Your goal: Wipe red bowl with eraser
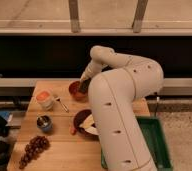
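The red bowl is small and orange-red and stands at the back of the wooden table, a little left of middle. My gripper reaches down from the white arm into the bowl's right side. It is shut on the eraser, a dark oblong block whose lower end is inside the bowl against its inner wall. The arm's big white body hides the table's right half.
A jar with an orange lid and a thin utensil lie left of the bowl. A blue-grey cup, a bunch of grapes, a dark maroon bowl with pale food and a green bin are nearer.
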